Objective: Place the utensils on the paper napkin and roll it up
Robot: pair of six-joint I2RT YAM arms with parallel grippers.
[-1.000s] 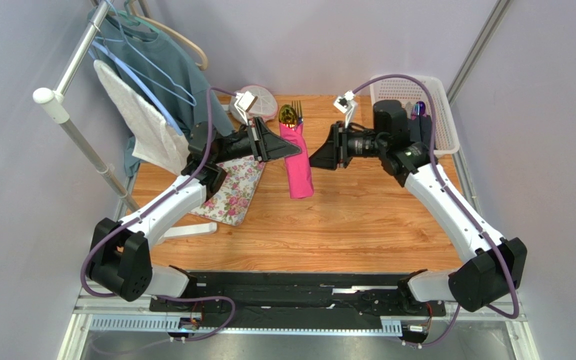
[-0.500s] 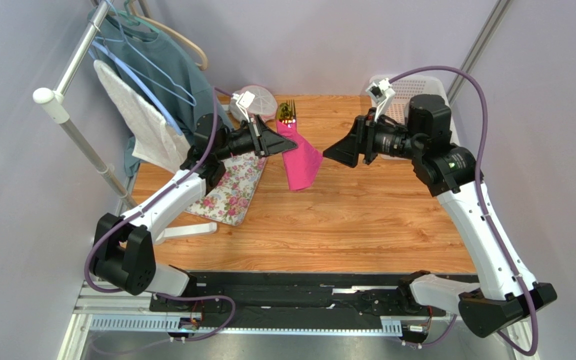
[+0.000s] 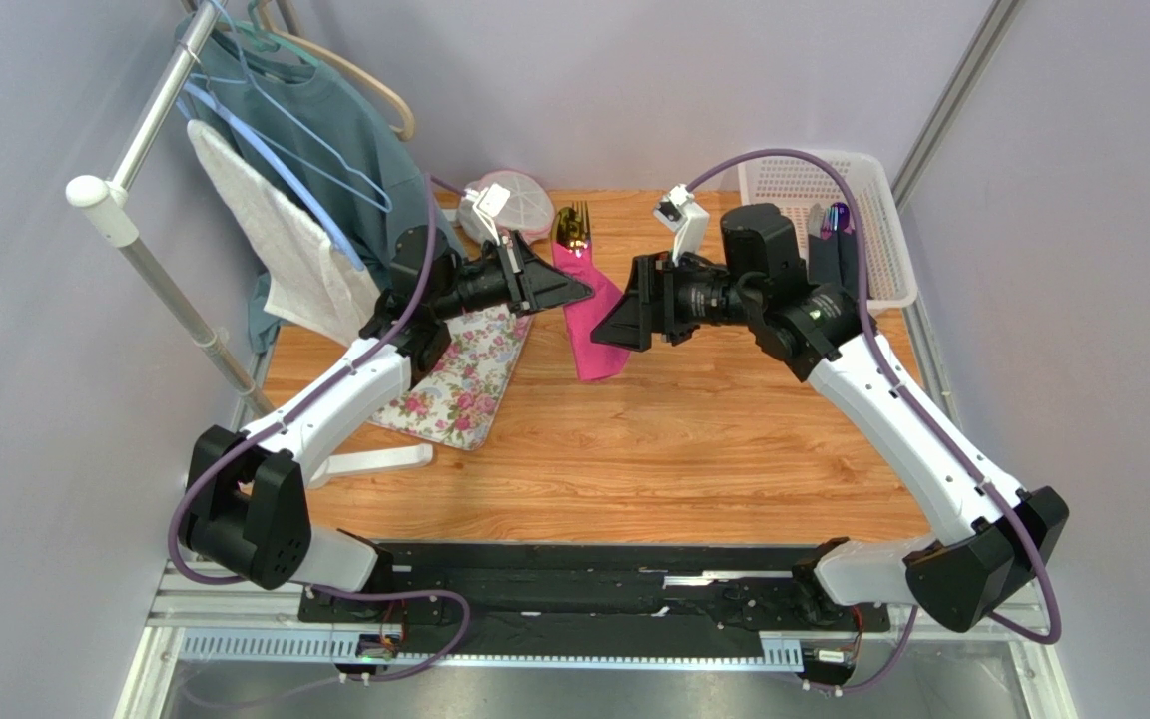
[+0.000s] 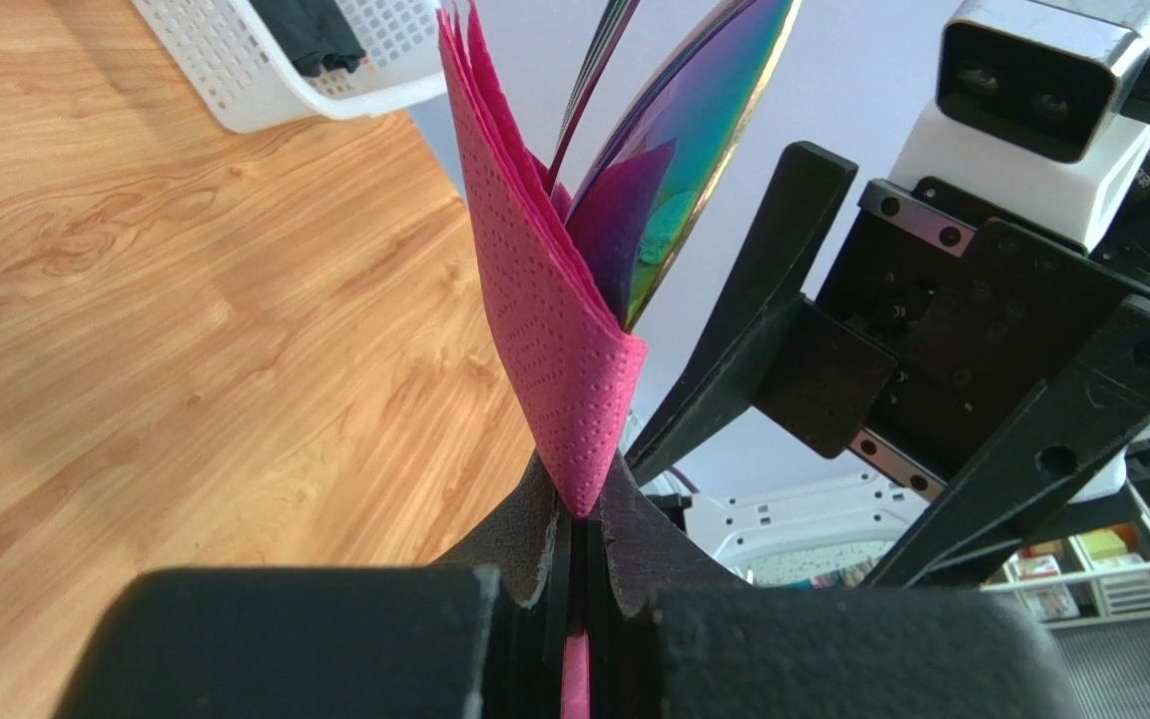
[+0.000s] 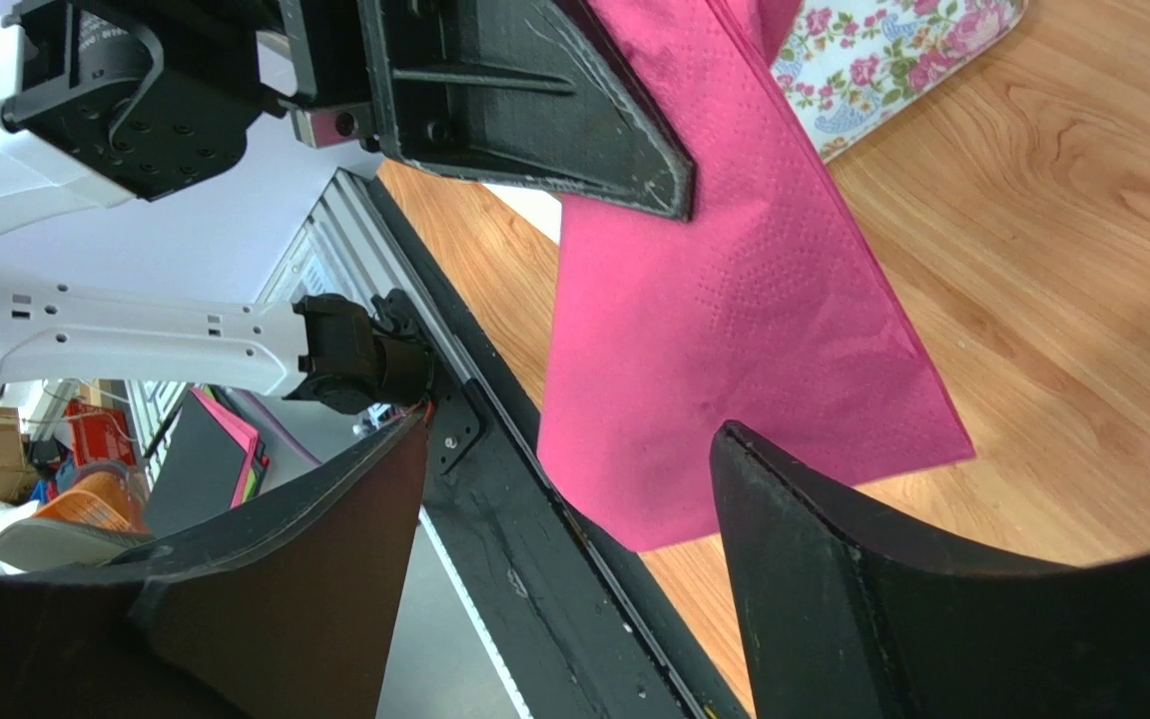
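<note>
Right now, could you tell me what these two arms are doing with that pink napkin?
The left gripper is shut on the folded paper napkin, with the gold utensils tucked inside and sticking out at its far end. The right gripper is open close to the napkin's loose end, not gripping it.

The paper napkin [image 3: 593, 333] is a magenta-pink sheet with a fine dotted emboss. It is folded over on itself and pinched at one edge by the left gripper [image 3: 581, 291], which is clamped tight on it. Its free end droops loose toward the near side, at the middle back of the workspace. The gold utensils [image 3: 574, 225] sit inside the fold, fork tines and spoon bowl poking out the far end. Close up, the metal shows a rainbow sheen.
</note>
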